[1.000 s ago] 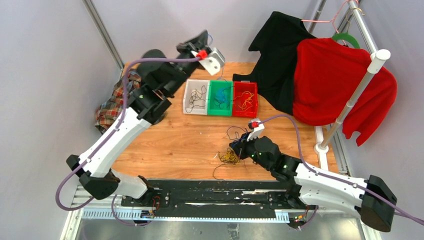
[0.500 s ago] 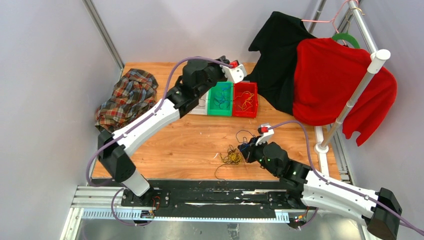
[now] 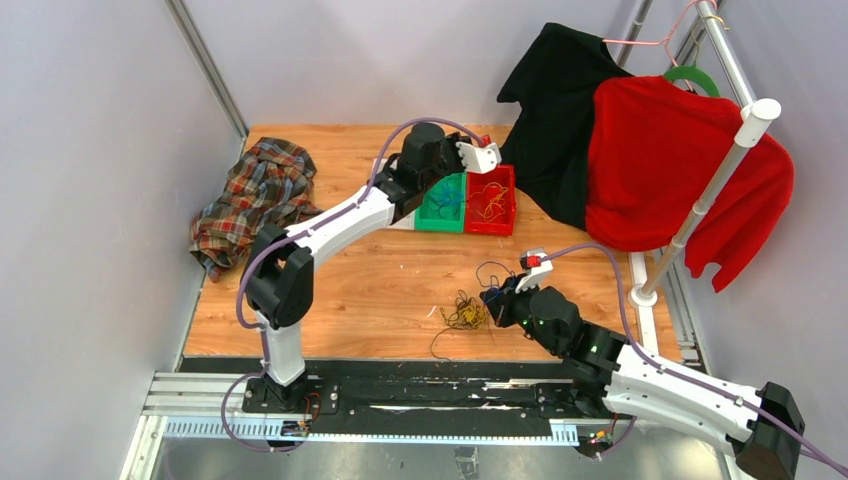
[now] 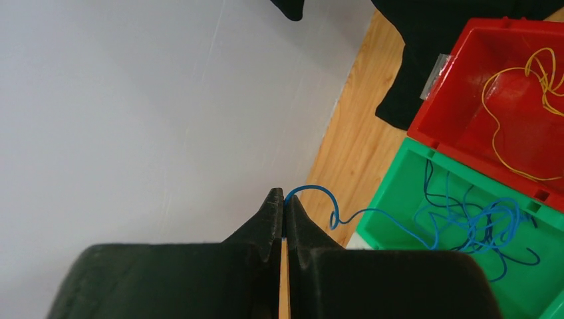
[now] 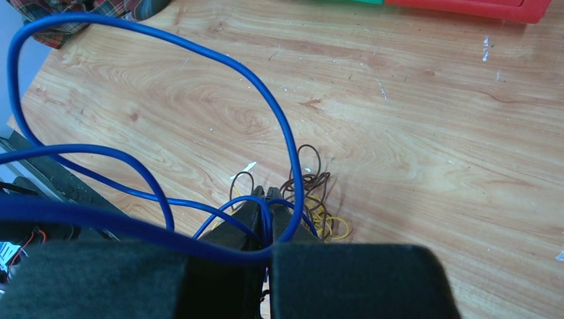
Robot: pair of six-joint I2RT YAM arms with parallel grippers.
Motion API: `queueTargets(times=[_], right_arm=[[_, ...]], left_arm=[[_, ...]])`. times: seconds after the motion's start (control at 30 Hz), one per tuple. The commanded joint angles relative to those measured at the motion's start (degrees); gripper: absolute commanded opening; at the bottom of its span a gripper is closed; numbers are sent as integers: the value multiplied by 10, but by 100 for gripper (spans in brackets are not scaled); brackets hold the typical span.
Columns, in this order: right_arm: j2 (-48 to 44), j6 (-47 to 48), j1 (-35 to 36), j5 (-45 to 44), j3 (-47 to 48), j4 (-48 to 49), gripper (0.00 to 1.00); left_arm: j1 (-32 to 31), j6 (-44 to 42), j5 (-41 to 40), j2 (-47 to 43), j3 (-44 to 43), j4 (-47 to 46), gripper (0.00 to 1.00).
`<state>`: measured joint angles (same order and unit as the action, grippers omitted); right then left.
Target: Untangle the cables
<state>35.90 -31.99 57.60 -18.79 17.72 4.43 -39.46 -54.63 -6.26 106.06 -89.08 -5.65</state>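
Three sorting bins at the far side of the bench (image 3: 370, 280) showed the work partly done. The green bin (image 3: 440, 228) held a loose heap of blue wires (image 4: 475, 219). The red bin (image 3: 488, 229) held several yellow-orange wires (image 3: 490, 205).

Unsorted cables (image 3: 462, 315): a small knot of yellow and dark brown strands lay on the bench near its front edge, just beside my right fingers (image 5: 247, 219). I judged the task well past halfway, with this knot left to separate and sort.

Left fingers (image 4: 273, 216): pinched together on one end of a blue wire (image 4: 312, 191), held above the far side of the green bin. The wire's other end trailed down into that bin, so I judged that releasing it was the step outstanding there.

Right fingers: closed tight on a second blue wire (image 5: 290, 153), whose loops rose off the knot toward my wrist camera.

Writing: none was legible. A small pale sticker (image 4: 435, 73) on the red bin's outer wall showed no readable text.
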Motion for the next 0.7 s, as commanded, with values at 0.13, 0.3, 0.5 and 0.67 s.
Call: queueTargets(times=[0.13,0.3,0.5,0.67], right_arm=[[1,2,-8,-17,8,-13,1],[6,5,-10,-9,19,-10,1],[10,14,-11,-5,32,-7,1],[16,19,-12,-3,36,-7,1]], left_arm=[[10,14,1,32,-30,-27,0],[10,100,30,55,-34,57,0],[31,196,151,83,-88,230,26],[39,163,151,71,-88,268,52]])
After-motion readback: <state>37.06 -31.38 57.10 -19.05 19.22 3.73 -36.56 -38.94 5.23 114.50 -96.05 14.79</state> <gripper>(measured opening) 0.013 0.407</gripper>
